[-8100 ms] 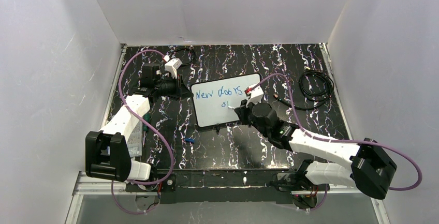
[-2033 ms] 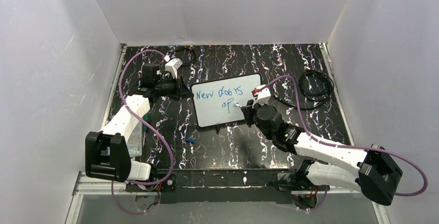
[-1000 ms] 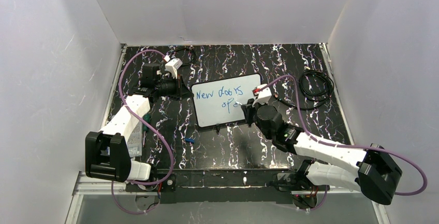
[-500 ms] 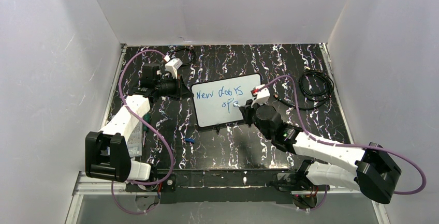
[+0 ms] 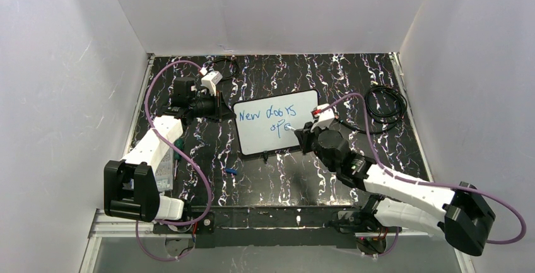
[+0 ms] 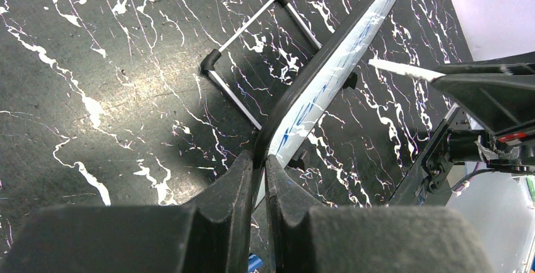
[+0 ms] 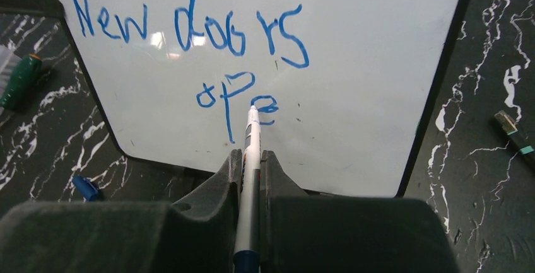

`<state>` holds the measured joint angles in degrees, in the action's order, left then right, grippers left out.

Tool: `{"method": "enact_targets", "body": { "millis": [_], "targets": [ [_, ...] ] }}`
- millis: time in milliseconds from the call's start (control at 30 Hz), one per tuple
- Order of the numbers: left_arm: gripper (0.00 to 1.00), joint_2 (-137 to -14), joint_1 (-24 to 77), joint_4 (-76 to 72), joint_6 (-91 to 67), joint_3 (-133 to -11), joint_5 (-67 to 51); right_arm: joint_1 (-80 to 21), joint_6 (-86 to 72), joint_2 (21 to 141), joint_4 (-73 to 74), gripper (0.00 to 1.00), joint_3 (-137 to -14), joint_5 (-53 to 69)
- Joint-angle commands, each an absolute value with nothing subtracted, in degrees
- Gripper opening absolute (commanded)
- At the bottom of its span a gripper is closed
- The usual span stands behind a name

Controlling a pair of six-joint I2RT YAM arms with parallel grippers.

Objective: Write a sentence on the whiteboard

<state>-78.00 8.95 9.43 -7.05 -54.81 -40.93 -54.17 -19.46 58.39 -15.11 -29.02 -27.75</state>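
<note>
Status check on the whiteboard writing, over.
Grippers: left gripper shut on the whiteboard edge, right gripper shut on the marker. The sentence reads "New doors ope", tip at the e. Nothing blocks the tip.

Left arm (image 5: 151,144): we see white shell links joined by black joint housings, with a chunky black block near the base.
Right arm (image 5: 404,191): we see the same white links and black joints.
Cables: a purple cable (image 5: 149,93) loops along each arm.
Left gripper (image 6: 260,158): matte dark grey, blocky paired fingers.
Right gripper (image 7: 251,154): we see the same matte dark grey pair.
</note>
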Motion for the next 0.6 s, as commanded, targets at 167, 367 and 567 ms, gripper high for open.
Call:
{"method": "enact_targets", "body": {
  "millis": [167, 367, 567],
  "targets": [
    [0.00, -75.52, 9.49, 9.49, -6.78, -54.93, -42.50, -54.14, -17.24, 55.16, -14.29, 0.01, -29.83, -34.40],
    [0.00, -75.63, 9.49, 9.49, -6.77, -54.93, -42.61, -54.14, -16.56, 56.65, -16.20, 0.01, -29.76, -34.36],
    [0.00, -75.64, 9.49, 9.49, -6.77, -54.93, -42.58, -54.14, -15.81, 57.53, -17.93, 0.01, -30.01, -34.28]
  ]
}}
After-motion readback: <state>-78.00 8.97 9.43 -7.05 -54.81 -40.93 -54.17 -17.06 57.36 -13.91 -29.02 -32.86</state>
